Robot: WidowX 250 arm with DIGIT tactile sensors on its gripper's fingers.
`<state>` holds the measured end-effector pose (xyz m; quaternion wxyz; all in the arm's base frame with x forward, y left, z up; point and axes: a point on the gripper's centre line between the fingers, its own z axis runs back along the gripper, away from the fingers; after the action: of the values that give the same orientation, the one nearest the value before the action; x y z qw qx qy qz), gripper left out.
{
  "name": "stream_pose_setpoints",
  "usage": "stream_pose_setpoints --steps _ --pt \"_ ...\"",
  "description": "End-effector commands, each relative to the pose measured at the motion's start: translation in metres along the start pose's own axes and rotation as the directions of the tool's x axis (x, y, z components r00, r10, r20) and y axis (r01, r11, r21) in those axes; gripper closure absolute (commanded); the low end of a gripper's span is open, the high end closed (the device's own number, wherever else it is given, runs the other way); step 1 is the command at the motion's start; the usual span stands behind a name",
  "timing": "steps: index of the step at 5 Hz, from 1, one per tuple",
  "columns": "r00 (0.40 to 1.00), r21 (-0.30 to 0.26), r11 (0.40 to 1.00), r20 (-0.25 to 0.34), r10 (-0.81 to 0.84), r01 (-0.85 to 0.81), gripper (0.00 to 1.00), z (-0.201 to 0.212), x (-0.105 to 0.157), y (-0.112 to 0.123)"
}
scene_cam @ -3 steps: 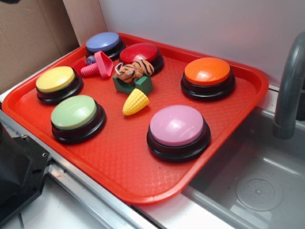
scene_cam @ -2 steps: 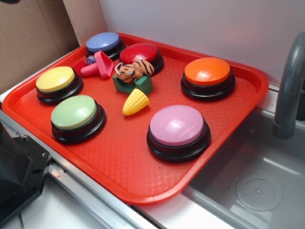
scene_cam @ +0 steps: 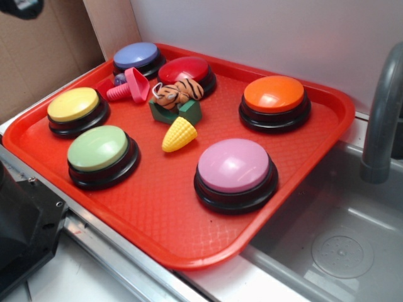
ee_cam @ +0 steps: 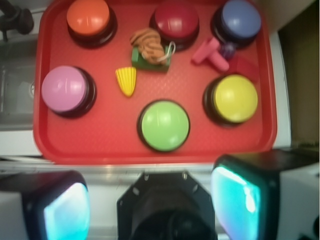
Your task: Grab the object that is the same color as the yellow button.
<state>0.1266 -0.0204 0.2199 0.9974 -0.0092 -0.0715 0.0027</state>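
Note:
The small yellow toy corn cob [scene_cam: 179,134] lies near the middle of the red tray [scene_cam: 189,226], tip pointing toward the front; it also shows in the wrist view [ee_cam: 126,80]. The yellow button [scene_cam: 73,105] sits at the tray's left edge, and at the right in the wrist view [ee_cam: 235,98]. My gripper [ee_cam: 150,202] hangs high above the tray's near edge, far from the corn. Its cyan pads [ee_cam: 235,195] stand wide apart with nothing between them. Only a dark tip of the gripper [scene_cam: 19,6] shows at the exterior view's top left corner.
On the tray stand green [scene_cam: 98,148], pink [scene_cam: 233,166], orange [scene_cam: 274,94], red [scene_cam: 184,69] and blue [scene_cam: 136,55] buttons. A striped tiger toy [scene_cam: 177,92] on a green block and a pink plastic piece [scene_cam: 129,88] lie behind the corn. A sink with a grey faucet [scene_cam: 384,113] lies to the right.
A little more of the dark gripper now shows at the exterior view's top left corner. Nothing on the tray has moved.

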Motion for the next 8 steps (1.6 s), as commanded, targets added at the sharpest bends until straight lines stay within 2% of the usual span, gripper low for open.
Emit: stream_pose_setpoints --steps 1,2,4,5,6,8 --pt "0.998 -0.034 0.998 0.048 -0.043 0.045 0.0 -0.031 0.02 -0.001" --pt "0.996 -0.069 0.997 0.084 -0.036 0.042 0.0 -0.055 0.028 0.003" --pt "0.992 -0.065 0.997 0.11 0.06 -0.053 0.0 -0.111 0.053 0.002" --pt "0.993 -0.04 0.997 0.091 0.073 -0.07 0.0 -0.132 0.066 -0.004" --pt "0.995 -0.057 0.995 0.051 0.083 -0.08 0.0 -0.162 0.077 -0.008" --pt "0.996 -0.06 0.994 0.007 0.089 -0.088 0.0 -0.195 0.082 -0.018"
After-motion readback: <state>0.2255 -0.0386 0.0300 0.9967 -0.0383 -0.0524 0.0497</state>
